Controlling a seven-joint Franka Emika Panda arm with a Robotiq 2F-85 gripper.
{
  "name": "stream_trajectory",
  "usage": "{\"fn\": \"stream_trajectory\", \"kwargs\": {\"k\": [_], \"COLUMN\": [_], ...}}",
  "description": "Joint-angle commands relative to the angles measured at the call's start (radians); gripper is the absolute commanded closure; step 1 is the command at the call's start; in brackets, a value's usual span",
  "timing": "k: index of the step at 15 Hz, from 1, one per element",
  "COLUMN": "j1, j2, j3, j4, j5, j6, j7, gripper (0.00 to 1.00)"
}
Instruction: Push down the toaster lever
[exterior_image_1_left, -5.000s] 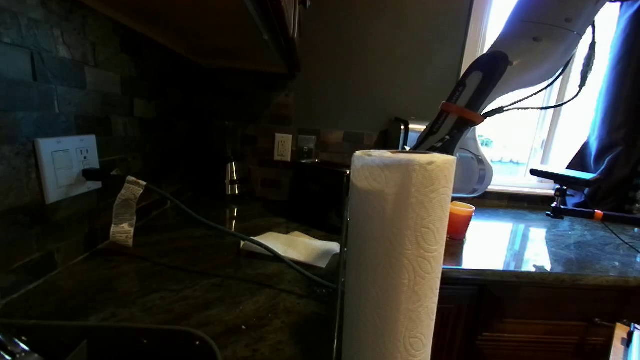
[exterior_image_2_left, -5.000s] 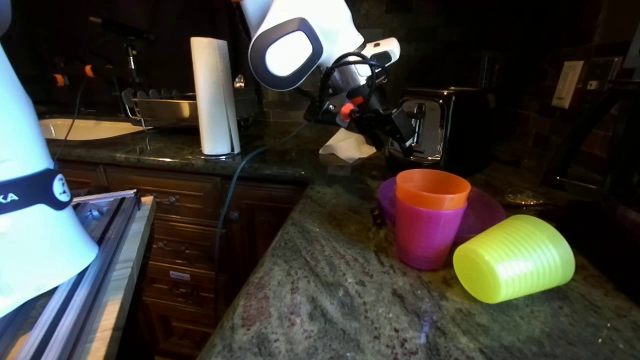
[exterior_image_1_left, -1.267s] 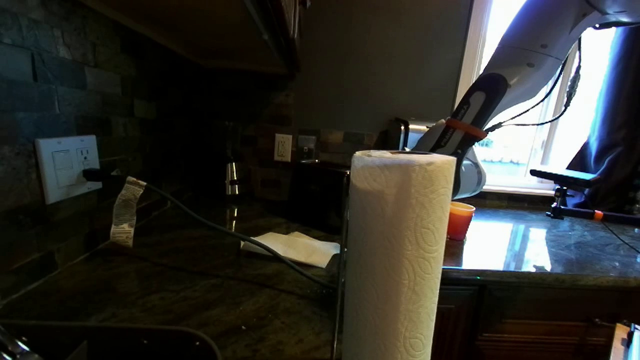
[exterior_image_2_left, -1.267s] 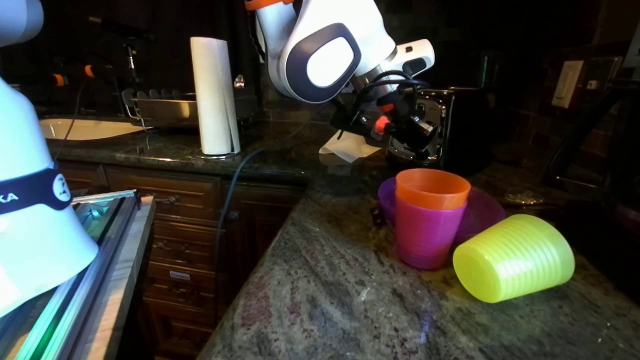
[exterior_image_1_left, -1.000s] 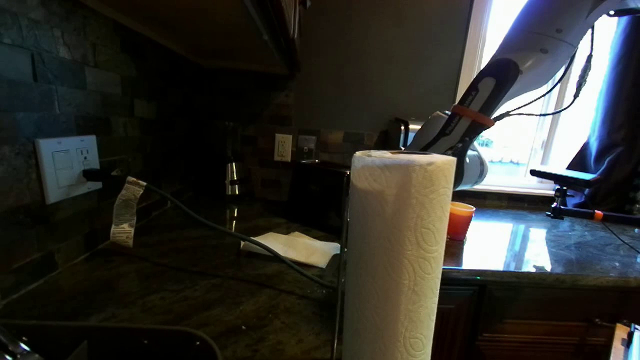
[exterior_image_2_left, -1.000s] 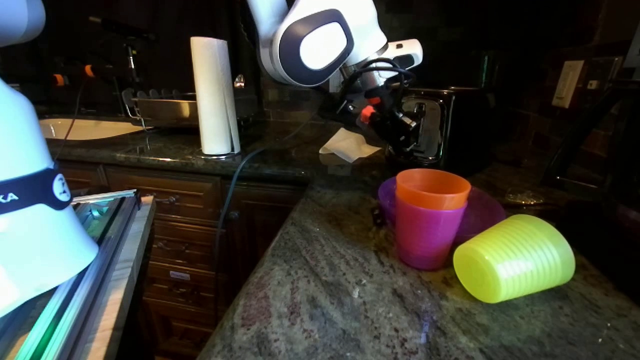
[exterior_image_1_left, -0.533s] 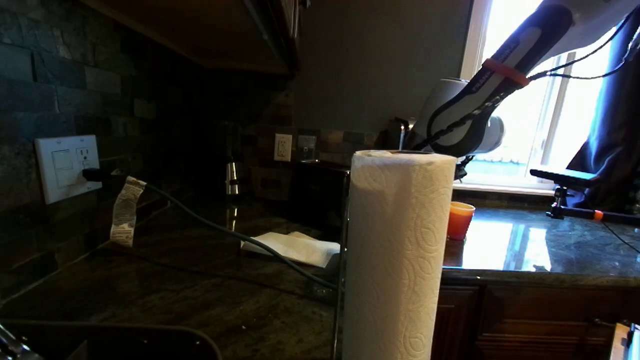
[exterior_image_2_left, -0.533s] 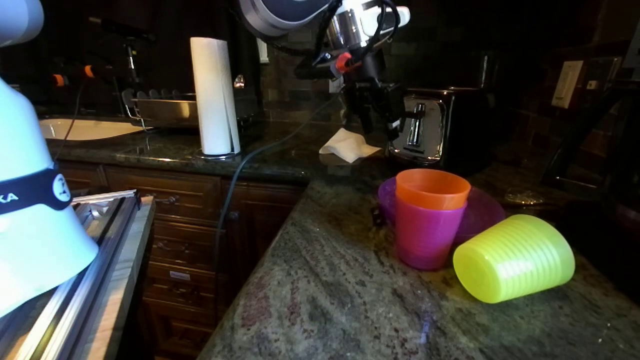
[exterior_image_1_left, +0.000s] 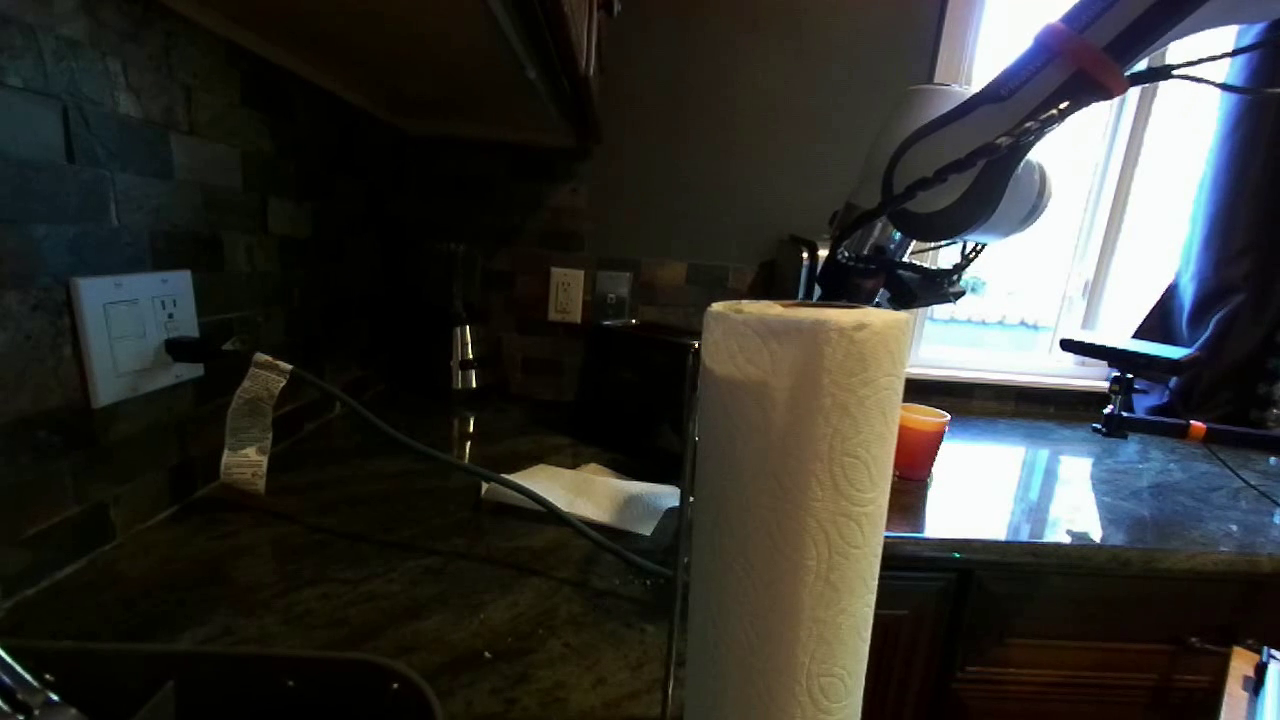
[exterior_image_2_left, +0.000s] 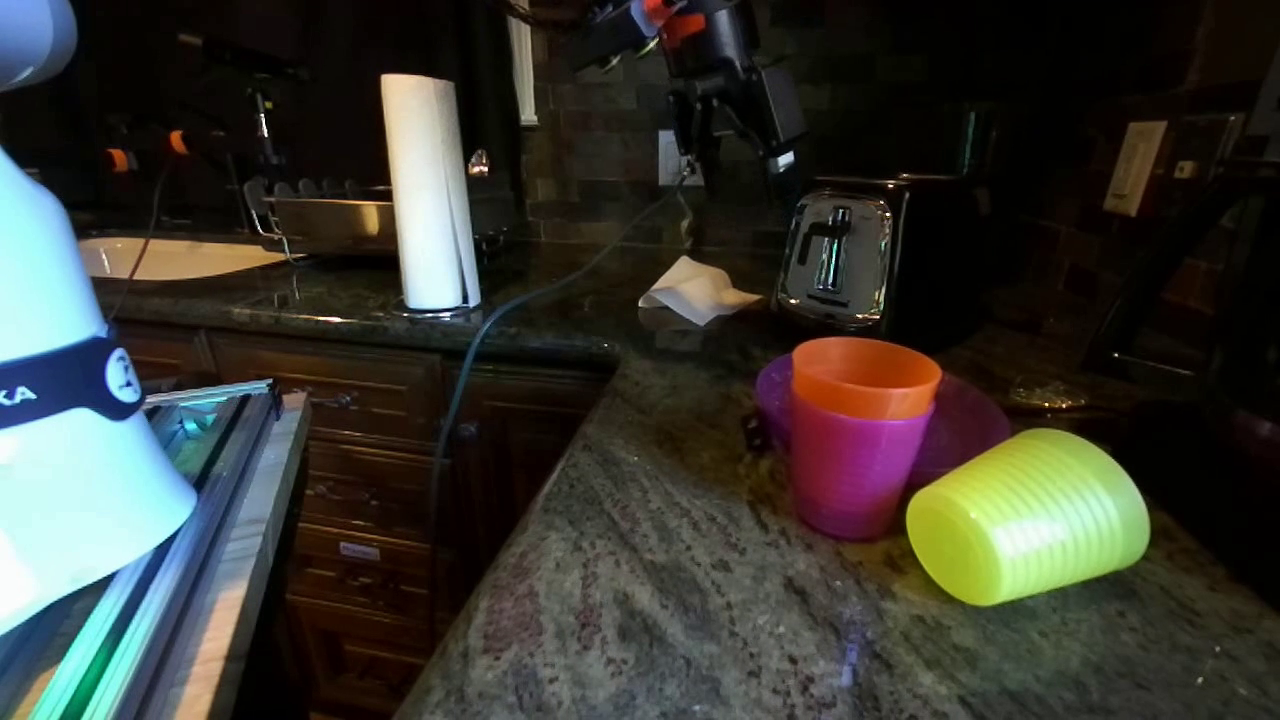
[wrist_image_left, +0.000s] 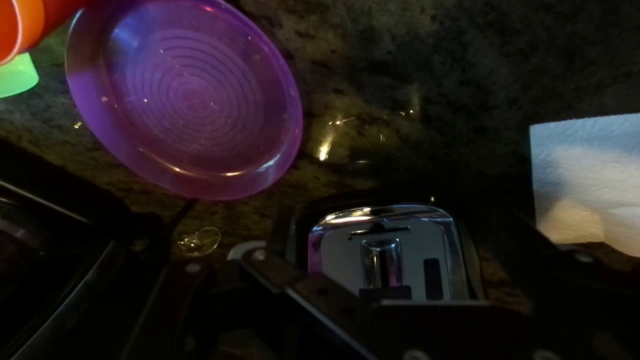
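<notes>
The toaster (exterior_image_2_left: 868, 250) has a shiny silver front and a dark body. It stands upright on the counter; its front also shows in the wrist view (wrist_image_left: 340, 250). Its black lever (exterior_image_2_left: 840, 215) is at the upper end of the slot; in the wrist view the lever (wrist_image_left: 385, 293) is partly cut off by the gripper's dark body. My gripper (exterior_image_2_left: 735, 163) is open and empty. It hangs above and to the left of the toaster in an exterior view, apart from it. In the other exterior picture its fingertips are hidden behind the paper towel roll (exterior_image_1_left: 795, 500).
An orange cup (exterior_image_2_left: 865, 375) in a pink cup (exterior_image_2_left: 855, 470) stands before the toaster, by a purple plate (exterior_image_2_left: 965, 425); the plate shows in the wrist view (wrist_image_left: 200, 100). A yellow-green cup (exterior_image_2_left: 1030, 520) lies tipped. A napkin (exterior_image_2_left: 697, 290) lies beside the toaster. A cord (exterior_image_2_left: 560, 285) crosses the counter.
My gripper has risen up and back from the toaster's front, where it was about one second ago. Its fingers are still wide apart. The toaster front is now uncovered; the lever looks unchanged.
</notes>
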Motion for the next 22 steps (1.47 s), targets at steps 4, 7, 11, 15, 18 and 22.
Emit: {"fn": "stream_trajectory", "kwargs": {"k": [4, 7, 11, 15, 18, 22], "j1": [0.065, 0.12, 0.169, 0.207, 0.212, 0.217], "j2": [-0.043, -0.004, 0.046, 0.1, 0.153, 0.208], "j3": [-0.054, -0.113, -0.16, -0.177, -0.178, -0.167], "j4": [0.0, 0.025, 0.071, 0.109, 0.14, 0.175], "j5": [0.068, 0.189, 0.31, 0.409, 0.456, 0.574], "j6": [-0.013, 0.068, 0.098, 0.147, 0.176, 0.192], "j7": [-0.042, -0.143, -0.275, -0.4, -0.453, -0.566], "gripper": [0.0, 0.32, 0.65, 0.94, 1.0, 1.0]}}
